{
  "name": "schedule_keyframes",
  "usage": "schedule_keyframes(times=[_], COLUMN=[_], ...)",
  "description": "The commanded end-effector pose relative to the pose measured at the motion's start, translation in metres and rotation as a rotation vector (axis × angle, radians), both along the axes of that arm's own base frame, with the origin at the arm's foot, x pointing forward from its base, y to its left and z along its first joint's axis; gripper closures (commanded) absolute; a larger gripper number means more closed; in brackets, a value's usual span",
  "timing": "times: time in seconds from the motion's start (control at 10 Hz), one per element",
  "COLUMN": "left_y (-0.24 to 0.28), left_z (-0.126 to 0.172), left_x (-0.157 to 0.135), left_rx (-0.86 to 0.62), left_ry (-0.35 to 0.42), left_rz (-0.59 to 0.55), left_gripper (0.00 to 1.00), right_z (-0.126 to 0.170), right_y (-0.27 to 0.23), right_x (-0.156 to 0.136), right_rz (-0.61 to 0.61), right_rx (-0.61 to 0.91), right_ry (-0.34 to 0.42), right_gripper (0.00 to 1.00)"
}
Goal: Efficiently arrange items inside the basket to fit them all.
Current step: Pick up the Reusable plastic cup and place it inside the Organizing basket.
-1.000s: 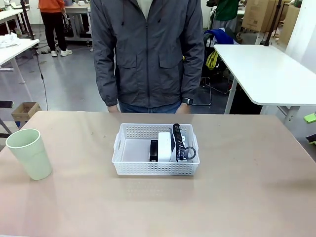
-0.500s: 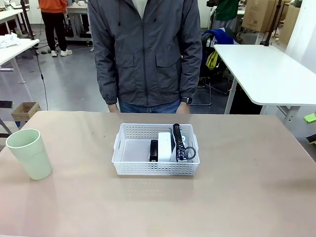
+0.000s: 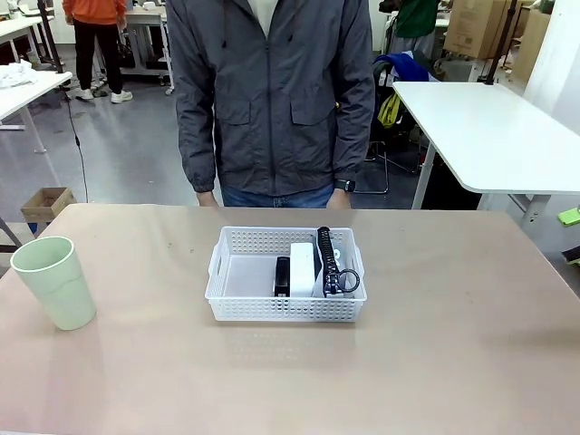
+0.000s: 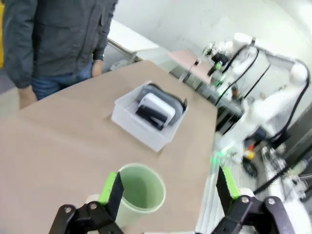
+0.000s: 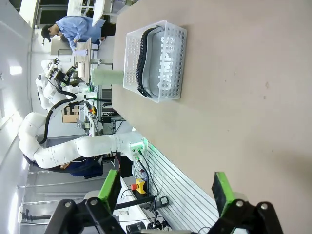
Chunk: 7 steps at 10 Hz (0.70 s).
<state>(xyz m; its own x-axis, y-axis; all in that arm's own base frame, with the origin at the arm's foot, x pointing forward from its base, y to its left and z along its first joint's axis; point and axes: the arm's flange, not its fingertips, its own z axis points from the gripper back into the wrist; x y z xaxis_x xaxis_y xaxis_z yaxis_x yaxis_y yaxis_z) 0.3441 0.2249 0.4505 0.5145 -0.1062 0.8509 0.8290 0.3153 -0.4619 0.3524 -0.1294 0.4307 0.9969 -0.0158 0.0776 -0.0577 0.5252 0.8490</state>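
your table (image 3: 453,317): person (image 3: 272,91) stands at the far edge, arms down. white basket (image 3: 283,310) mid-table. grey case (image 3: 323,245) on its side toward the basket's right wall. left gripper (image 4: 168,183) hangs left of the pale green cup (image 3: 53,281), fingers spread wide, empty; cup upright, well left of the basket. right gripper (image 5: 165,183) likewise wide, empty. white box (image 3: 302,263) stands beside the case; black stapler (image 3: 282,276) just left of it.
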Motion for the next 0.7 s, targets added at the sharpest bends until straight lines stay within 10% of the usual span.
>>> schedule_keyframes(times=[0.0, 0.6], left_y=[0.017, -0.026], left_z=[-0.031, -0.127], left_x=[-0.029, -0.035], left_rx=[0.065, 0.319], left_ry=[-0.246, -0.512], left_rz=[-0.037, -0.17], left_gripper=[0.0, 0.0], right_z=[0.003, 0.003], right_y=[-0.004, -0.004], right_x=[-0.003, -0.003], right_rz=[0.013, 0.013], right_rx=[-0.007, -0.007], right_ry=[0.003, 0.003], right_gripper=[0.0, 0.0])
